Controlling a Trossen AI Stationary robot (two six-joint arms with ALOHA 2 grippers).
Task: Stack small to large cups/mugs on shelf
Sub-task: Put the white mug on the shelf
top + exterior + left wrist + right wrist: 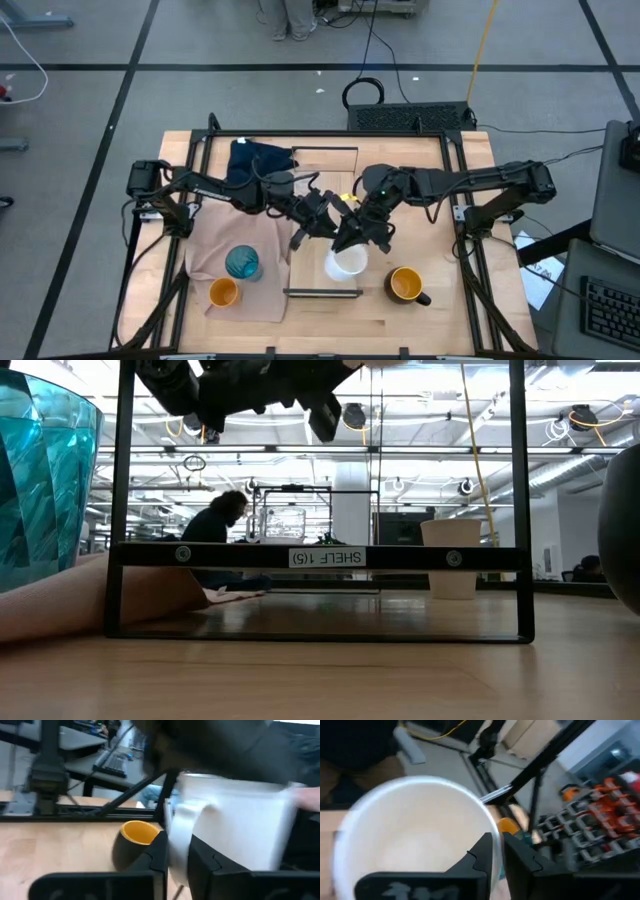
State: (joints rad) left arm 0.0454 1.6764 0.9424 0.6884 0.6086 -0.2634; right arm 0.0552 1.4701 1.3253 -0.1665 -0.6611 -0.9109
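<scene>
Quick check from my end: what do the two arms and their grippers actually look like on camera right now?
Both arms are dark, near-black jointed links with black cables along them, rising from bases at the table's side edges. The left gripper and right gripper each end in two flat black fingers with angular, stepped tips. A yellow part shows near the right arm's wrist. No markings are readable.

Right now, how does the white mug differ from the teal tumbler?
The white mug is gripped: the left pincer pinches its handle and the right pincer its rim. The teal tumbler stands free. The mug is over the shelf, the tumbler on the beige cloth. The mug is opaque with a handle; the tumbler is translucent, ribbed and handleless. Both are upright.
</scene>
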